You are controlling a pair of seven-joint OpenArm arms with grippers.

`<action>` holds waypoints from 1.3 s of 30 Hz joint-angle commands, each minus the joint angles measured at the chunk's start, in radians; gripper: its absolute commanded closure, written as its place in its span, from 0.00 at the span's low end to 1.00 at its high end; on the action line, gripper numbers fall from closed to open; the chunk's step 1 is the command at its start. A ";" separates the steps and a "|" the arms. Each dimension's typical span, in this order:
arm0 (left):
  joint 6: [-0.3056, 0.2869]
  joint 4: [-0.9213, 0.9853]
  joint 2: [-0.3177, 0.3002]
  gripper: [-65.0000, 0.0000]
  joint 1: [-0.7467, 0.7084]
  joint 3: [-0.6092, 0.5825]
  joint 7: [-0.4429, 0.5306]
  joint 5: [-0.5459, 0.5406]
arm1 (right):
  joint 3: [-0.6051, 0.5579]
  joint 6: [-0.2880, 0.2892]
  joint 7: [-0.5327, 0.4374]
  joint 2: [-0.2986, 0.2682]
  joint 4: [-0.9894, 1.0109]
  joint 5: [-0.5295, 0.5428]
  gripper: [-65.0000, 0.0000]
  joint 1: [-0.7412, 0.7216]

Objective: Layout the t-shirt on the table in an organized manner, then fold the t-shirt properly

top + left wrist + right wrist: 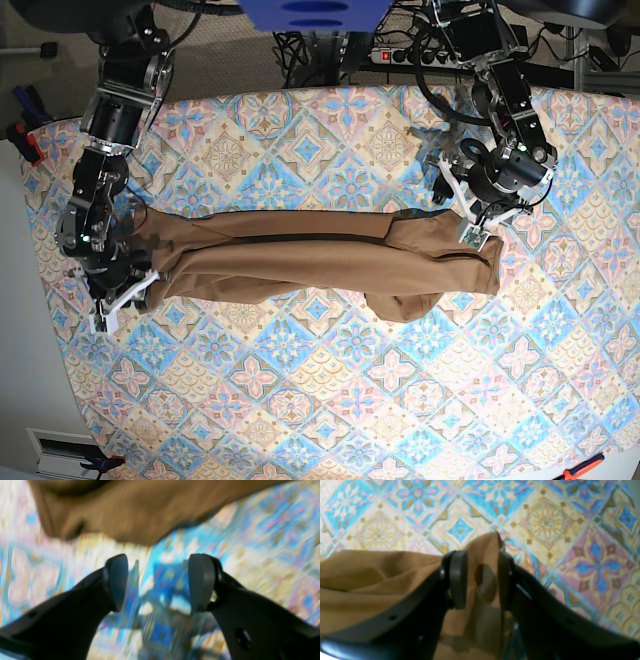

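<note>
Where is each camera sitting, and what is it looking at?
Left wrist: on the left arm, looking past the open left gripper at blurred patterned table and tan-brown t-shirt.
Right wrist: on the right arm, right gripper straddling a shirt corner.
Base: overhead, showing both arms and the stretched shirt.
All three views share shirt and table.

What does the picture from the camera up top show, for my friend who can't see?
A tan-brown t-shirt lies stretched in a long band across a flowery table. One robot gripper sits at each end: the right gripper and the left gripper.
</note>
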State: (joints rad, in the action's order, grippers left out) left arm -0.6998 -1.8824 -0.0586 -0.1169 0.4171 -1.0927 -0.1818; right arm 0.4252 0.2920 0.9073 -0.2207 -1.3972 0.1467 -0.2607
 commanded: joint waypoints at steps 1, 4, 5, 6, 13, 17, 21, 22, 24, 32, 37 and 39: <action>0.002 -0.021 -0.004 0.43 0.015 -0.002 0.026 -0.014 | 0.004 0.002 -0.041 -0.019 -0.037 0.014 0.70 -0.027; 0.002 -0.019 -0.002 0.43 0.021 -0.004 0.033 -0.015 | 0.004 0.002 -0.041 -0.019 -0.060 0.014 0.70 0.030; 0.002 -0.019 -0.002 0.43 0.035 -0.010 0.033 -0.015 | 0.004 0.002 -0.041 -0.019 -0.067 0.014 0.70 0.037; 0.002 -0.019 -0.001 0.43 0.050 -0.028 0.033 -0.012 | 0.004 0.002 -0.041 -0.018 -0.078 0.014 0.70 0.047; 0.002 -0.013 -0.007 0.43 0.073 -0.131 0.113 0.005 | 0.004 0.002 -0.041 -0.018 -0.118 0.014 0.70 0.048; 0.002 0.047 -0.002 0.43 0.098 -0.225 0.138 0.132 | 0.004 0.002 -0.041 -0.016 -0.118 0.014 0.70 0.077; 0.002 0.137 0.030 0.43 0.127 -0.223 0.156 0.209 | 0.010 0.000 -0.047 -0.016 -0.118 0.014 0.70 0.099; 0.002 0.146 0.038 0.43 0.131 -0.206 0.177 0.219 | 0.027 0.000 -0.049 -0.016 -0.118 0.014 0.70 0.099; 0.002 0.172 0.042 0.43 0.135 -0.191 0.202 0.238 | 0.065 0.000 -0.049 -0.016 -0.118 0.014 0.70 0.099; 0.002 0.264 0.041 1.00 0.162 -0.186 0.210 0.270 | 0.116 0.000 -0.049 -0.016 -0.116 0.014 0.70 0.096; 0.002 0.235 0.042 1.00 0.174 -0.183 0.210 0.270 | 0.114 0.000 -0.049 -0.016 -0.103 0.014 0.70 0.093; 0.002 0.174 0.044 1.00 0.170 -0.183 0.202 0.270 | 0.114 0.000 -0.049 -0.016 -0.093 0.014 0.70 0.093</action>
State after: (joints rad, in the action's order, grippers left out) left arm -0.7025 -1.6791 -0.0135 0.0338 0.2359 -0.9115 0.0978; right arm 0.5369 0.2916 0.8845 -0.2195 -1.4769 0.1497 -0.1463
